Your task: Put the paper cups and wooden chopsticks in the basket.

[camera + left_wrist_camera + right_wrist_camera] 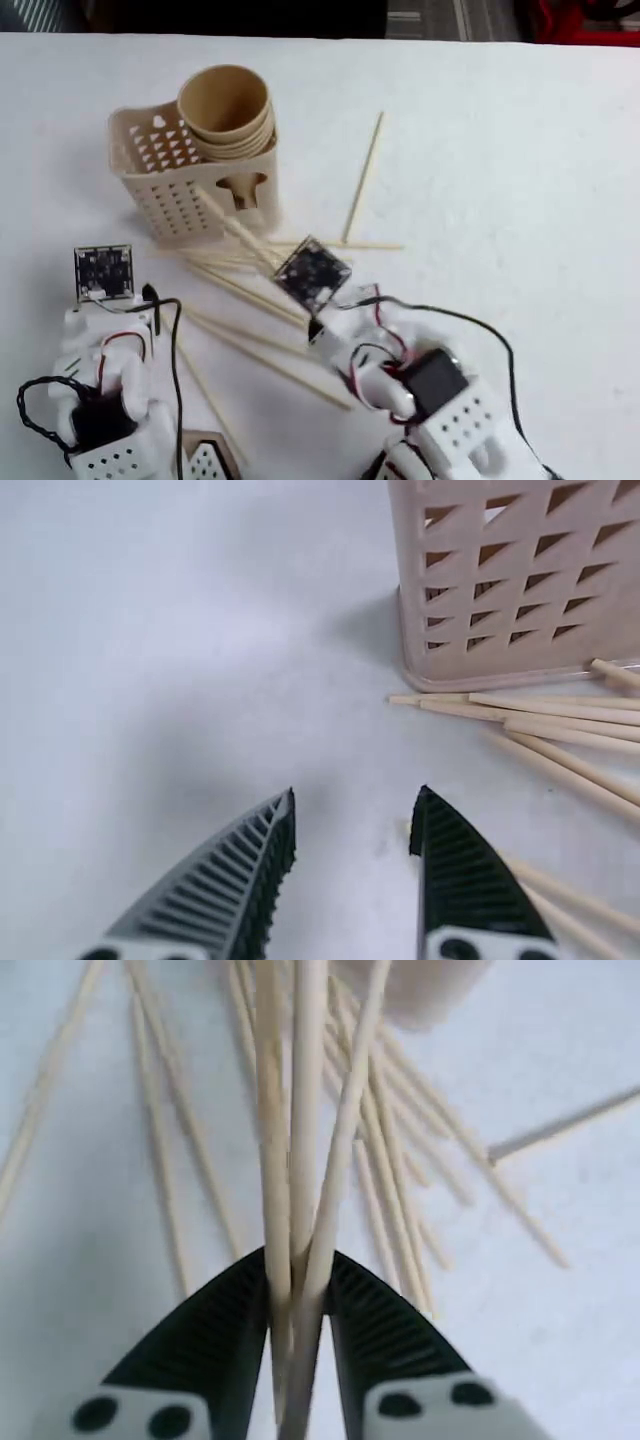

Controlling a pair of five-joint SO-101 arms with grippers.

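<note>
From above, the basket [165, 185] stands at the upper left. The paper cups [228, 105] already sit stacked in it. Many loose chopsticks [255, 300] lie on the white table [520, 150] in the middle, just below the basket.

In the left wrist view, the left pincer [352, 825] is wide open and holds nothing. The basket is at the upper right.

In the right wrist view, the right pincer [298, 1285] squeezes tight on a bunch of chopsticks [300, 1110]. More sticks lie under it.

The cups look done, so it is the sticks' turn. Next, I think, the bunch must go up, tip over the basket's rim, then drop in.
</note>
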